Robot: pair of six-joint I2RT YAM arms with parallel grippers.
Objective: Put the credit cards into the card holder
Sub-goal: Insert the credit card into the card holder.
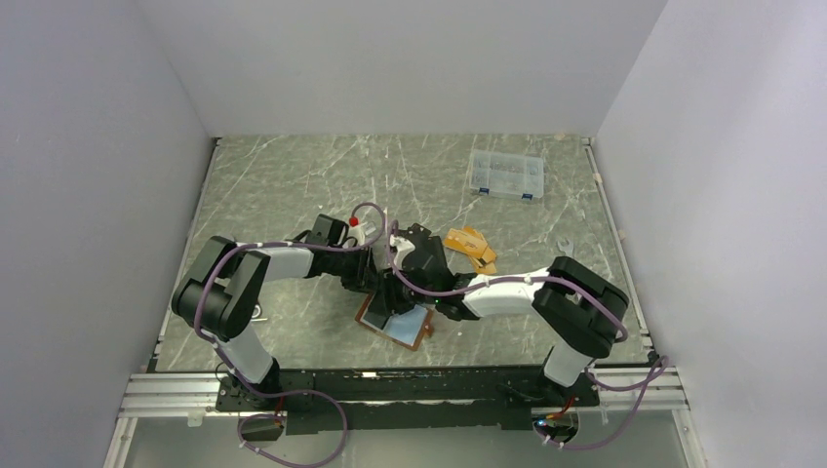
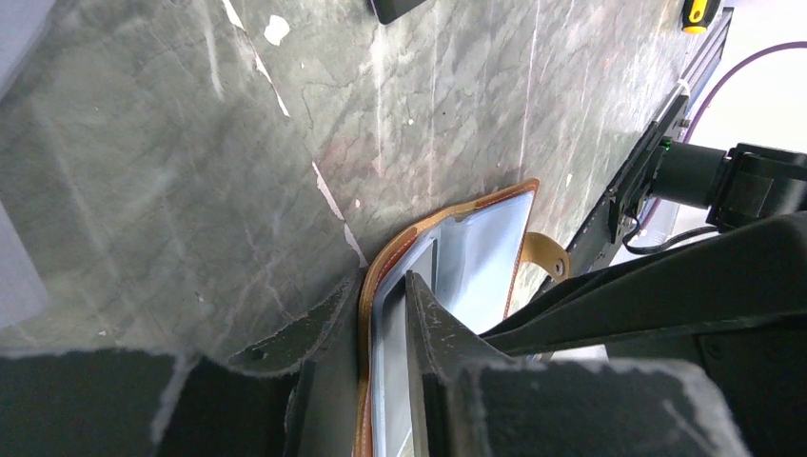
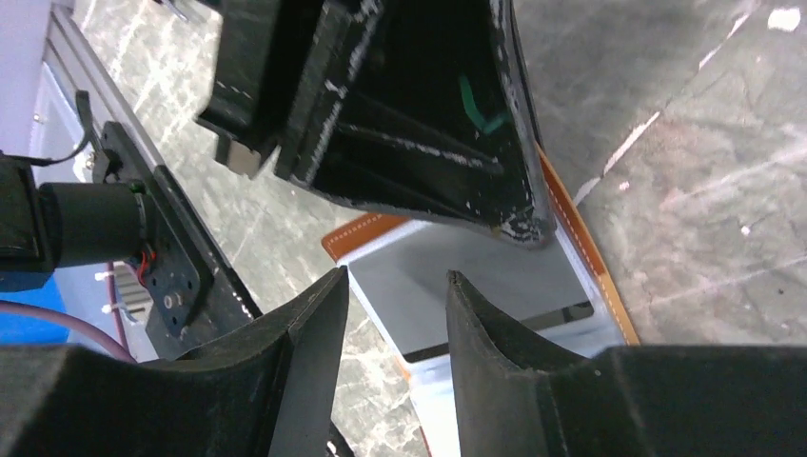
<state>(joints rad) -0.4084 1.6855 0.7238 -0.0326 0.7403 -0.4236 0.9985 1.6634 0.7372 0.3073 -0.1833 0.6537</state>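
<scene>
The card holder [image 1: 417,329] lies open on the table, tan-brown outside and pale blue inside. My left gripper [image 2: 383,281] is shut on the card holder's brown edge [image 2: 369,314], one finger on each side. A silver-grey credit card [image 3: 457,276] sits partly inside an inner pocket. Just above it my right gripper [image 3: 396,274] is open, its fingers apart and holding nothing. In the top view both grippers crowd over the holder, the left gripper [image 1: 375,280] beside the right gripper [image 1: 400,297]. Orange-gold credit cards [image 1: 470,246] lie loose to the right.
A clear plastic compartment box [image 1: 505,175] stands at the back right. The metal rail [image 1: 410,385] with the arm bases runs along the near edge. A flat black thing [image 2: 395,8] shows at the top edge of the left wrist view.
</scene>
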